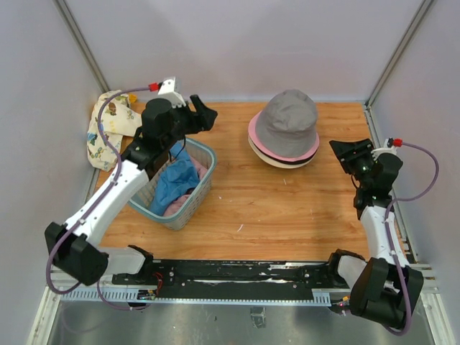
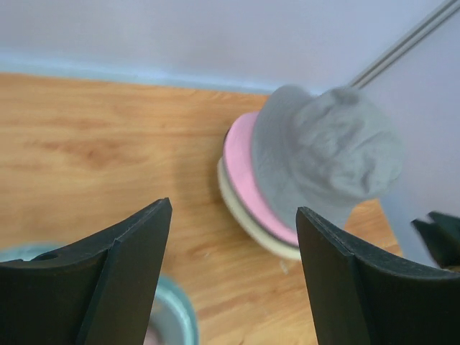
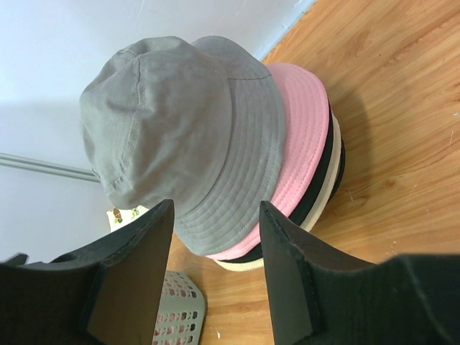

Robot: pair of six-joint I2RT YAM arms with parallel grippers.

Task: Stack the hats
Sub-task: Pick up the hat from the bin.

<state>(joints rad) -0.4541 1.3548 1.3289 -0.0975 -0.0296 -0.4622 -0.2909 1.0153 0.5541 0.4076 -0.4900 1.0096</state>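
Teal fabric (image 1: pixel 176 180) heaped in mesh basket (image 1: pixel 206 181), below and back from left gripper (image 1: pixel 204 113), pink cloth (image 1: pixel 177 207) beside it. Probably the next hat: down and back for the left arm, plainly the nearer one. Left fingers spread wide, nothing between them. Right gripper (image 1: pixel 352 153) also parted and empty, just right of the stack: grey hat (image 1: pixel 289 121) on top, then pink brim (image 1: pixel 253 134), dark band, cream brim (image 1: pixel 279 162). No clear long axis, only a crumpled heap. Basket cut to a rim sliver in left wrist view; teal crown and brim impossible to separate.
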